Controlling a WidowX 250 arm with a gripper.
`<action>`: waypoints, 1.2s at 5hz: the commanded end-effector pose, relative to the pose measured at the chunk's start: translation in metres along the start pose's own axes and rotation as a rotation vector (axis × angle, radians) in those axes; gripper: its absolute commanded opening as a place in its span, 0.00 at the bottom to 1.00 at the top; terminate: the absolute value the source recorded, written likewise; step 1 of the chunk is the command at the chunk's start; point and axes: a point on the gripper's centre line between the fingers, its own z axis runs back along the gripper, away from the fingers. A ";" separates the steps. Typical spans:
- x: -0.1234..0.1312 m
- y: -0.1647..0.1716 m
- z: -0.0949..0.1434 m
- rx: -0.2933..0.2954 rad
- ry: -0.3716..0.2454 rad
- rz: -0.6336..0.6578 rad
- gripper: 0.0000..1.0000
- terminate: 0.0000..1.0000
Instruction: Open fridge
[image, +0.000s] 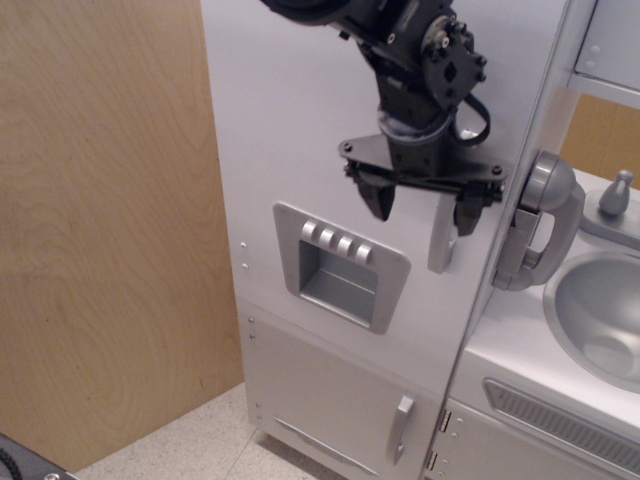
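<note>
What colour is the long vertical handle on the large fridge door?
Silver-grey; the long vertical handle shows only in observation.image, partly behind the black fingers.

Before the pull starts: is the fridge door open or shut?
Shut. The fridge door lies flush, no shelves showing; the open hand is by its handle.
</note>
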 end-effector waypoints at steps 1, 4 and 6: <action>0.025 -0.006 0.002 -0.007 -0.082 -0.035 1.00 0.00; 0.019 0.000 0.019 -0.023 -0.098 0.017 0.00 0.00; -0.015 0.022 0.049 -0.043 -0.099 -0.049 0.00 0.00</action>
